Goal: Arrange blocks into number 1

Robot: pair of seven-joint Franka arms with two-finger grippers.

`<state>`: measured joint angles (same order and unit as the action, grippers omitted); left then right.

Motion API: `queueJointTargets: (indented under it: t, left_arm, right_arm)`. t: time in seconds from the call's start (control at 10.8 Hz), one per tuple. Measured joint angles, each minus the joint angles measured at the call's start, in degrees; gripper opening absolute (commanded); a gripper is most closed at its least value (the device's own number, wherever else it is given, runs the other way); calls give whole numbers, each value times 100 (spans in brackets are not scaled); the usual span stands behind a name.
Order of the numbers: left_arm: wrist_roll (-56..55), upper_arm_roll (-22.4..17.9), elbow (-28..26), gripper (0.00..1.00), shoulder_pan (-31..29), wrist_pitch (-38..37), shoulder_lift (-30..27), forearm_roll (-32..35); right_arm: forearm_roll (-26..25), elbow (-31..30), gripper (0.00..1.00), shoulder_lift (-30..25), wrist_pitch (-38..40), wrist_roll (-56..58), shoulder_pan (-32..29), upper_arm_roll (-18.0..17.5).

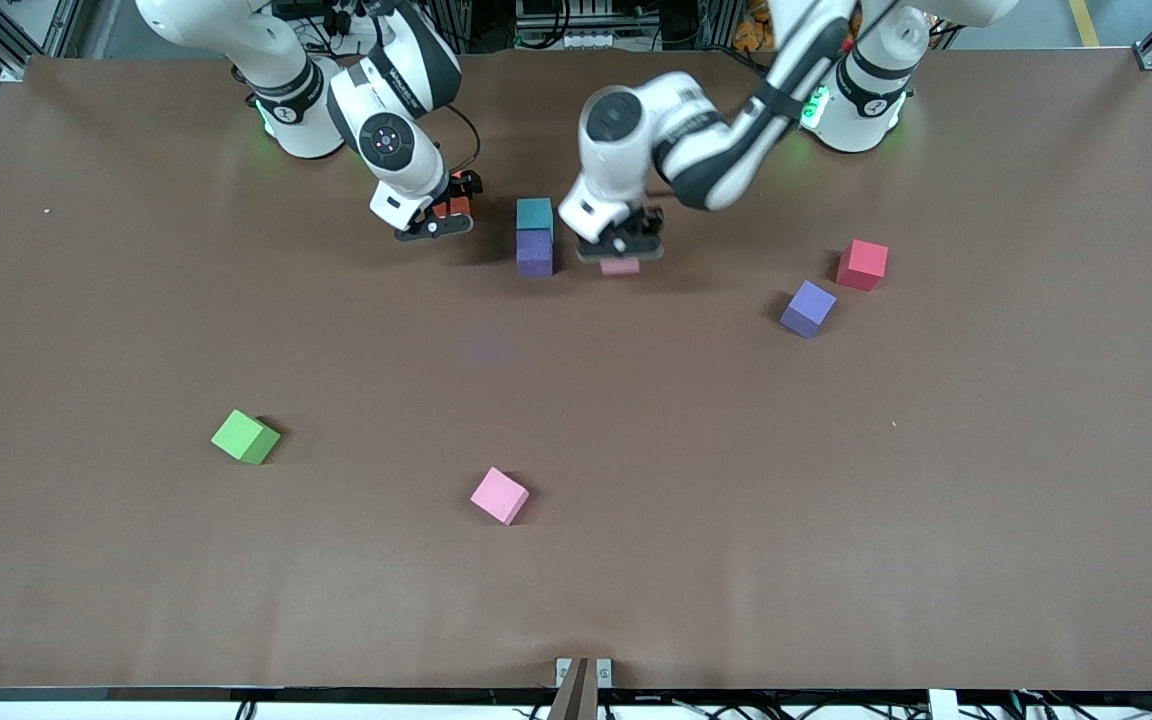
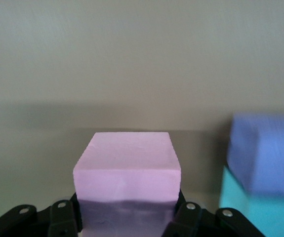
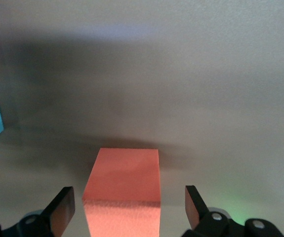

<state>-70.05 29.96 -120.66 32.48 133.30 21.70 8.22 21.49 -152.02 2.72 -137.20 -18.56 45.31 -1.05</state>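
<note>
A brown table (image 1: 136, 560) fills the frame, cables and frames along the top edge. At upper centre, the light blue block (image 1: 534, 213) touches the purple block (image 1: 534, 252) below it. The left gripper (image 1: 620, 250) clamps a pink block (image 1: 620, 266) beside them. The right gripper (image 1: 436, 215) straddles the orange block (image 3: 123, 190), fingers wide apart.

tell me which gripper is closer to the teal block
Left. The left gripper, shut on a pink block, sits right beside the teal block and the purple block touching it. The right gripper, open around an orange block, is slightly farther off.
</note>
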Motion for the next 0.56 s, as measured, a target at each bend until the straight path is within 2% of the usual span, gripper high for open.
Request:
queueJointTargets:
  t: [0.19,0.28,0.37,0.56]
  left_arm:
    - [-600,587,1,0,129,-95,22,-123]
    - [-781,725,7,0,313,-87,66,-146]
    - [-909,759,43,0,567,-43,129,-154]
    - [-1034,757,272,0,989,63,422,-163]
  right_arm:
    - [0,-51,76,29,-55,0,0,-2]
    - [0,-60,70,48,-79,-1,0,-3]
    - [0,-70,65,74,-144,-2,0,-2]
    - [4,-76,65,116,-229,-5,0,-1]
